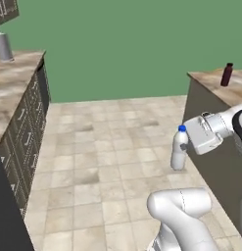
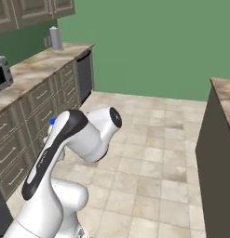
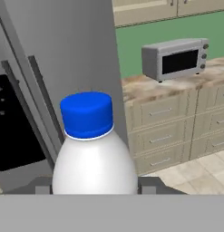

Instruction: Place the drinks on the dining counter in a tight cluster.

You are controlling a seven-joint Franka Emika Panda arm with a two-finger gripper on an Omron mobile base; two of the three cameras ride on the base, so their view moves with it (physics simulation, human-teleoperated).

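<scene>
The gripper [image 1: 187, 145] is clenched on the white bottle [image 1: 179, 149], grasping it at the body below the blue cap [image 1: 181, 128]. The bottle is upright and held in the air above the tiled floor [image 1: 103, 162], just beside the dark side panel of the dining desk [image 1: 210, 81]. It is below the level of the desk top and does not touch the desk.

In the hand view the bottle [image 3: 94, 161] stands between the two fingertips [image 3: 148, 186], which press against its sides. Its cap [image 3: 87, 114] points toward the top of that view.

The maroon bottle [image 1: 227, 75] stands upright on the dining desk, near the desk's corner, above and beyond the white bottle and well apart from it.

In the right base view the arm covers most of the white bottle; a small blue patch of the cap [image 2: 52, 122] shows at the arm's left edge.

Beyond the held bottle, the hand view shows a grey fridge [image 3: 59, 68] and a microwave [image 3: 175, 58] on a marbled desk [image 3: 145, 86] with drawers.
</scene>
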